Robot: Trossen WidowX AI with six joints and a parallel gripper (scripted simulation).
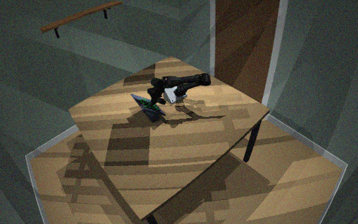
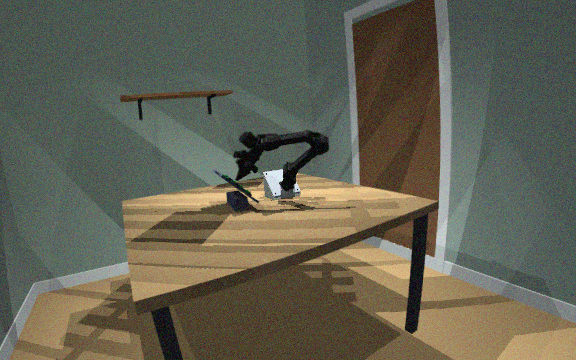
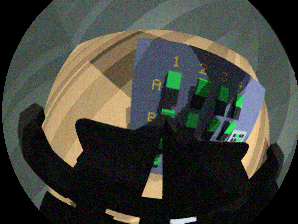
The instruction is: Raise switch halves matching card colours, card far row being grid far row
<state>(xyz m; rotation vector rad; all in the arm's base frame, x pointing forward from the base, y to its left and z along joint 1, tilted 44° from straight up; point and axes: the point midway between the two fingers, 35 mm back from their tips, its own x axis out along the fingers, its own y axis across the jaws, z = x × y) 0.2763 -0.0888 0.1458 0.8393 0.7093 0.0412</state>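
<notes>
The tilted blue-grey panel (image 1: 136,98) (image 3: 150,56) bears switches with green and dark halves. In the wrist view, row A shows switches A1 (image 3: 172,88), A2 (image 3: 200,93), A3 (image 3: 222,101) and A4 (image 3: 237,106). Row B shows green halves of B1 (image 3: 168,113), B2 (image 3: 192,120), B3 (image 3: 214,125) and B4 (image 3: 230,128). My gripper (image 3: 164,119) (image 2: 238,178) is shut and empty; its tips overlap B1's nearer part. Contact cannot be told. The fingers hide most of the lower rows. The small white card (image 3: 238,135) is partly hidden; its pattern is not fully readable.
The panel stands on a dark block (image 2: 238,201) on the wooden table (image 1: 179,149) (image 2: 193,260). A white box (image 1: 171,96) (image 2: 272,184) with a slanted face stands beside the arm's base. A wall shelf (image 1: 82,15) (image 2: 178,95) is far behind.
</notes>
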